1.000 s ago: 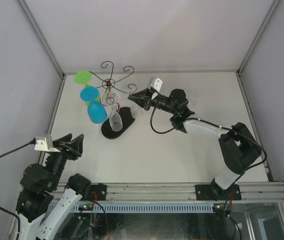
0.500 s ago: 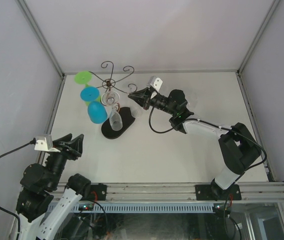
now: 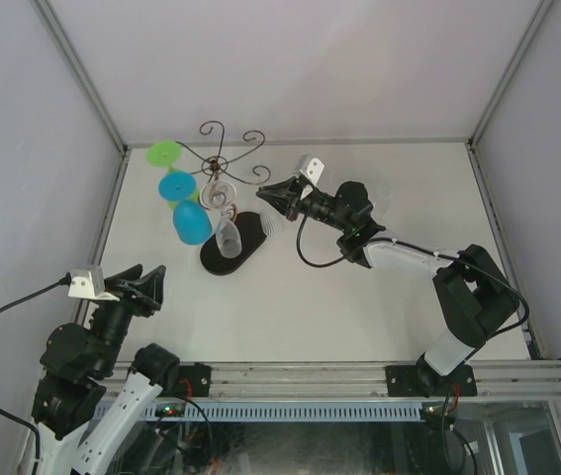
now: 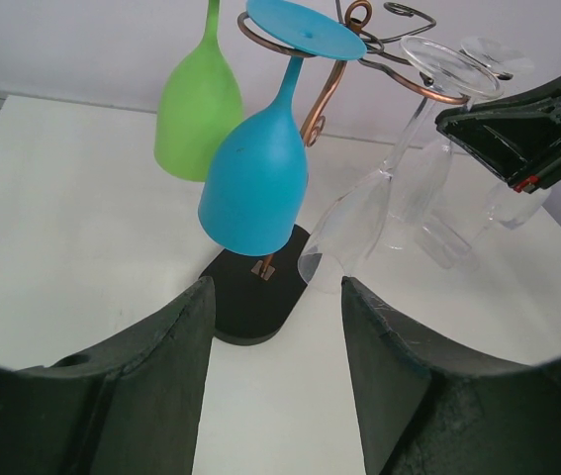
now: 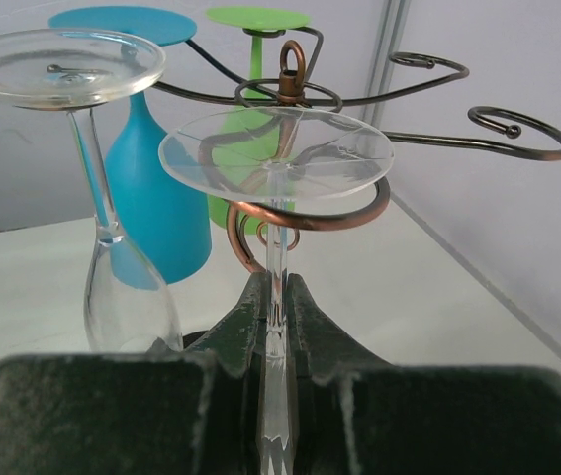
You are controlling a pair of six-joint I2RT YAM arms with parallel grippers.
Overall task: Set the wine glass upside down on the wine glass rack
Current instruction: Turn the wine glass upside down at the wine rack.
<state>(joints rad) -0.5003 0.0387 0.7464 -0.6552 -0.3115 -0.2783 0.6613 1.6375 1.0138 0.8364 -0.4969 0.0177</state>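
The wine glass rack (image 3: 223, 158) stands at the back left on its black oval base (image 3: 235, 252), with dark scroll arms around a coppery stem (image 5: 290, 84). My right gripper (image 3: 268, 195) is shut on the stem (image 5: 276, 257) of a clear wine glass held upside down. Its round foot (image 5: 275, 153) sits just over a coppery curl of the rack, with the stem inside the curl. The bowl (image 4: 430, 203) hangs below the fingers. My left gripper (image 4: 275, 327) stands open and empty at the near left, well away from the rack.
Three other glasses hang upside down on the rack: a blue one (image 3: 191, 223), a green one (image 4: 199, 109) and a clear one (image 5: 122, 297) just left of the held glass. Two scroll arms on the right (image 5: 517, 134) carry nothing. White walls enclose the table.
My right gripper has shifted slightly to the right with the glass. The left arm has not moved.
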